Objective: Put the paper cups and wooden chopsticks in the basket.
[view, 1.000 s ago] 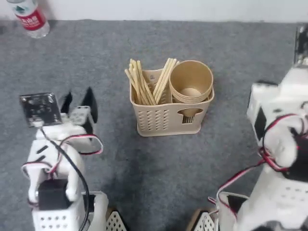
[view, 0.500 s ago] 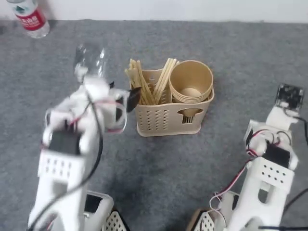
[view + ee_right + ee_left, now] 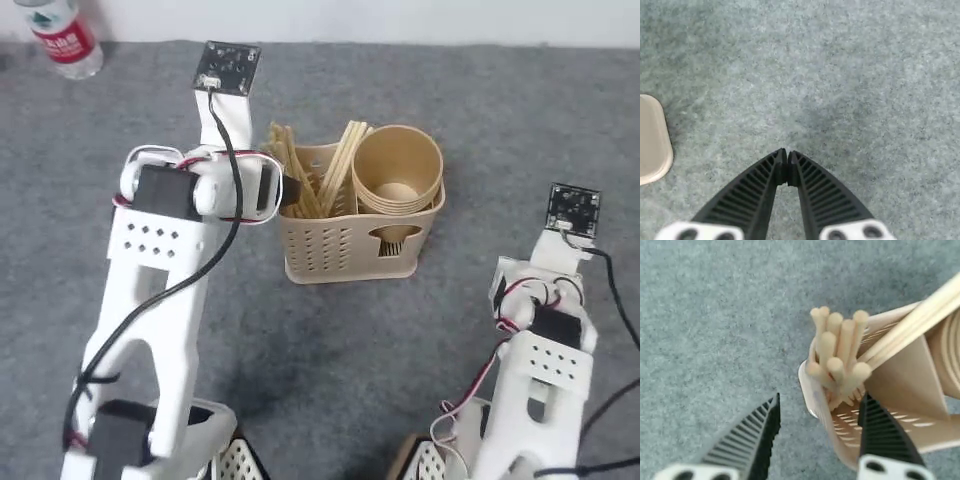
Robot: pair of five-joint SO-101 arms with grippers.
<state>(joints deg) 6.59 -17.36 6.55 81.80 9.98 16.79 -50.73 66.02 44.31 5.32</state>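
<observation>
A beige slotted basket [image 3: 345, 245] stands mid-table on the grey carpet. It holds a stack of paper cups [image 3: 397, 170] on the right and two bundles of wooden chopsticks [image 3: 290, 170] on the left. My left arm [image 3: 190, 200] stretches to the basket's left side. My left gripper [image 3: 821, 402] is open just above the basket's corner [image 3: 900, 390], one finger outside the wall and one over the inside, with the chopstick ends [image 3: 837, 355] right in front of it. My right gripper [image 3: 787, 152] is shut on nothing above bare carpet, right of the basket [image 3: 652, 140].
A plastic bottle [image 3: 60, 35] with a red label lies at the far left corner. The right arm [image 3: 545, 340] stands at the near right. Open carpet lies in front of the basket and to both sides.
My left arm has swung from the near left up to the basket's left side. The right arm has lowered and settled to the right of the basket.
</observation>
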